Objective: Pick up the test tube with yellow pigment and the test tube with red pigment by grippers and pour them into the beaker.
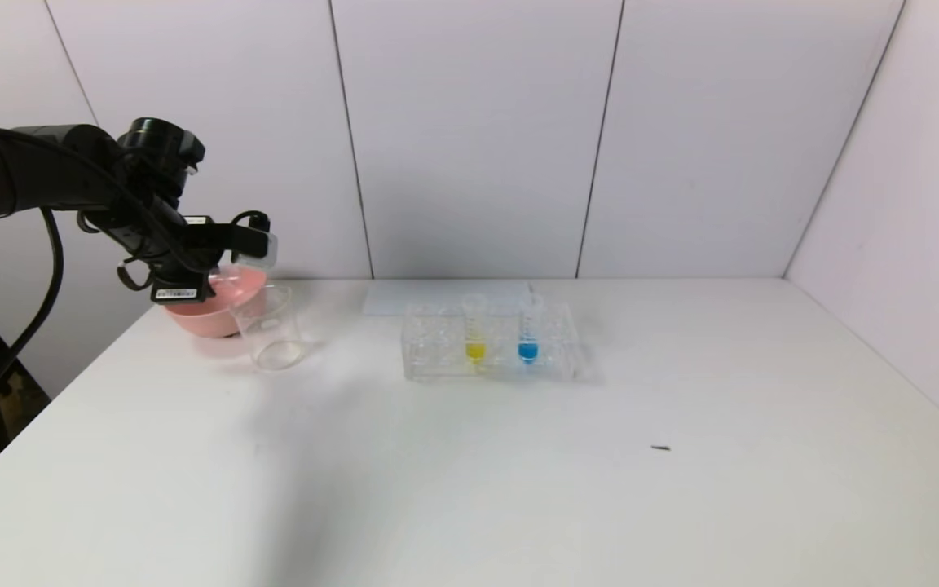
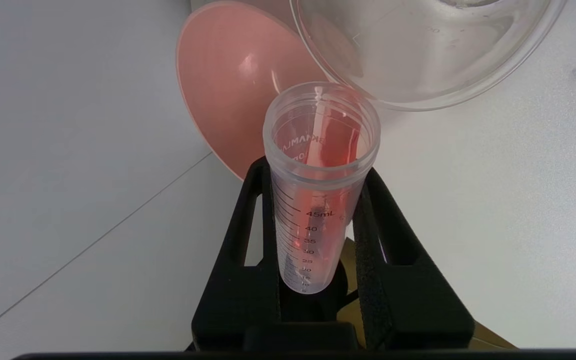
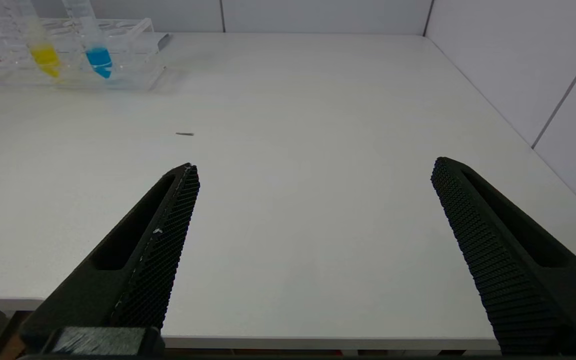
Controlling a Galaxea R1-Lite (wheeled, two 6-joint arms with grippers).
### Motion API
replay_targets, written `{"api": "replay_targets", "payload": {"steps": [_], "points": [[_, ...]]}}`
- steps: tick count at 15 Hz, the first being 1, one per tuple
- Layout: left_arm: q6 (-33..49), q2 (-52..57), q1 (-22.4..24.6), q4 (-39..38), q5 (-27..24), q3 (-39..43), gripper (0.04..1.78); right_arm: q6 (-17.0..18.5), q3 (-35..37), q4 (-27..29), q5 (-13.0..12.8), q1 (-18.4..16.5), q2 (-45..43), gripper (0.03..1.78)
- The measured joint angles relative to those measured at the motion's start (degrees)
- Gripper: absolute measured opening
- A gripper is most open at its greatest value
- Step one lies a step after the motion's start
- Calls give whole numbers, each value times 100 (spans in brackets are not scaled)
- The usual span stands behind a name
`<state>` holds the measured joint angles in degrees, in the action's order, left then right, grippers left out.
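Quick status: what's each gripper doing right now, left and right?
Left gripper: shut on the test tube with red pigment, tipped near the beaker.
Right gripper: open, holding nothing, held well above the table.

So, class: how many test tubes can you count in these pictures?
3: the test tube with red pigment clamped in the left gripper beside the beaker; yellow tube and blue tube standing in the rack.
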<state>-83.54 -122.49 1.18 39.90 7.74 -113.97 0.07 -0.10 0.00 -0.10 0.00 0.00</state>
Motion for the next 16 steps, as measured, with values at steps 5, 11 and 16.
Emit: {"api": "replay_targets", "payload": {"steps": [5, 11, 16], "points": [[-72, -5, -20, -13, 20, 0, 45, 0, 0, 0, 0, 0, 0, 170], [-100, -11, -85, -54, 215, -2, 45, 2, 0, 0, 0, 0, 0, 170], [-184, -22, -113, -90, 380, 0, 45, 2, 0, 0, 0, 2, 0, 170]]}}
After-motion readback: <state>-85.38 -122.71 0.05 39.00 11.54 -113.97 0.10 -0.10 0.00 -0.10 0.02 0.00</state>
